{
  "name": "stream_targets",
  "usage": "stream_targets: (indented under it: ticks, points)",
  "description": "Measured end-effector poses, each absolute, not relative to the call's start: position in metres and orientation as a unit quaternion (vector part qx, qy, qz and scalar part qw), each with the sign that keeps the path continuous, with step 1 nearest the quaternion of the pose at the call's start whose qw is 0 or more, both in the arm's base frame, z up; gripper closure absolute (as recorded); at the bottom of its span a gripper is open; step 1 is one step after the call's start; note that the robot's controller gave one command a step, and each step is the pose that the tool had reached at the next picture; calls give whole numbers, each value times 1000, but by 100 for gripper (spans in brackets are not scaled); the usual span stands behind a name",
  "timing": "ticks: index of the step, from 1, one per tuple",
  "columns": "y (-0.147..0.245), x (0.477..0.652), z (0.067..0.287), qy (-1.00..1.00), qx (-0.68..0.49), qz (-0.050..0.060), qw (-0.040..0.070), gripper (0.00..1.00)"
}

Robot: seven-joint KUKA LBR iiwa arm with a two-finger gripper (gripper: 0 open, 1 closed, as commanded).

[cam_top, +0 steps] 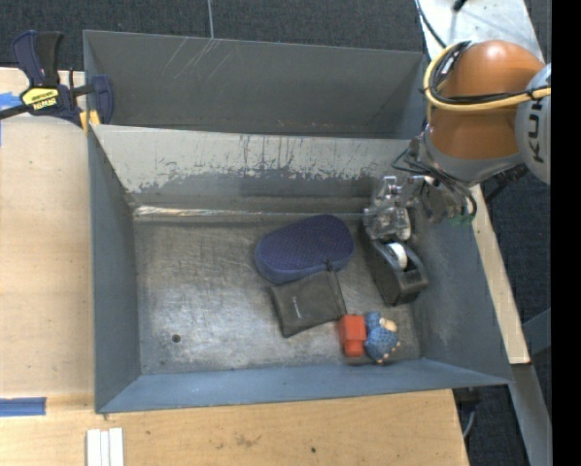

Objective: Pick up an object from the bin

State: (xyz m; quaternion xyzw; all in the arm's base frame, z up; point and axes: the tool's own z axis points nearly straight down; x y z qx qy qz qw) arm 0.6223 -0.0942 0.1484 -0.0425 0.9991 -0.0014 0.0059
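In the camera view the pincer (388, 214) hangs low inside the bin (111, 260), under the arm's orange cover (480, 100), just over the far end of a black tape dispenser (399, 270). Whether the pincer is open or closed I cannot tell, as its metal parts blur together against the grey wall behind. The dispenser is the thing nearest to it, so I take it to be the likely pick. It lies on the bin floor close along the foot of the right wall, its length running away from the camera, with a pale roll showing on top. Left of the dispenser and apart from it sits a blue oval case (303, 247). Left of the dispenser's near end lies a flat dark pouch (308, 305), its far edge touching the case. Just in front of the dispenser's near end lie a red block (353, 335) and a small blue toy figure (381, 338), touching each other. To do this step well, the pincer should shift toward the dispenser's middle, so that the weight hangs level and does not tip out. It should close across the narrow width, on the two flat sides, not along the length. The right wall is near, so the descent should be straight down with the wall-side clearance checked first. The lift should then go straight up, away from the block and the toy.
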Motion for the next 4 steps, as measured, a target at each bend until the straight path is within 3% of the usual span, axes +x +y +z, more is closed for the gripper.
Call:
stream_targets:
  ticks: [1,2,3,4]
  points:
    - [-93,620,144,999,-43,0,2,0]
    - [-61,626,84,1000,5,0,3,0]
    - [-60,625,82,1000,4,0,2,100]
    - [-74,617,267,997,-81,-2,7,100]
